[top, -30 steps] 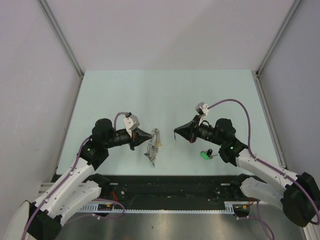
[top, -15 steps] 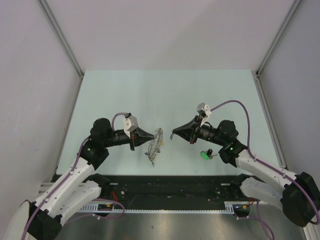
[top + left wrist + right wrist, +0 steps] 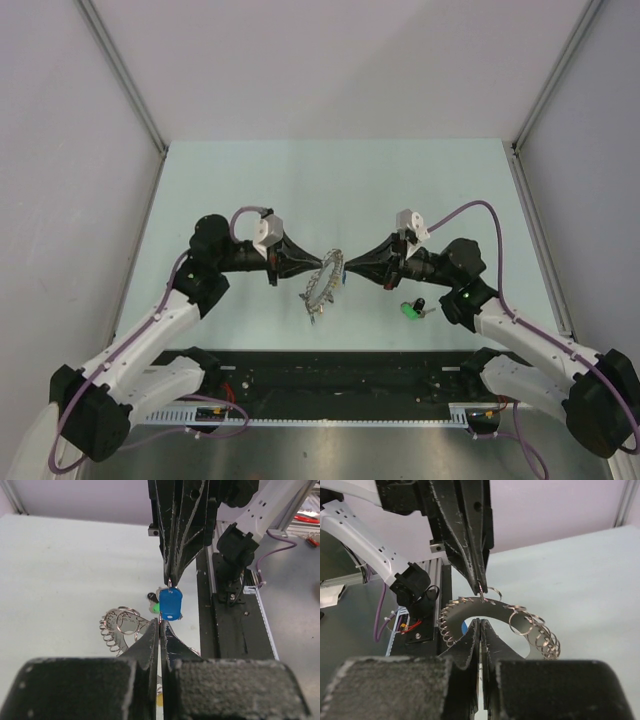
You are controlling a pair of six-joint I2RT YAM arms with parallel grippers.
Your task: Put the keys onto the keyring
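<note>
One blue-headed key [image 3: 170, 605] hangs at the centre of the left wrist view, pinched by its top in the right gripper [image 3: 169, 581], whose fingers are pressed together on it. To thread it well, I judge, the key's hole should be steered slowly onto a single wire loop of the keyring [image 3: 520, 621], holding the ring steady and untwisted (the loops look springy). The keyring hangs mid-frame in the overhead view, clamped by one upper-edge loop in the left gripper [image 3: 481, 591], just below and left of the right gripper's tip, with the two tips nearly touching. A green key [image 3: 408, 311] and a black key [image 3: 419, 303] lie on the table [image 3: 300, 180], to the lower right of the ring.
</note>
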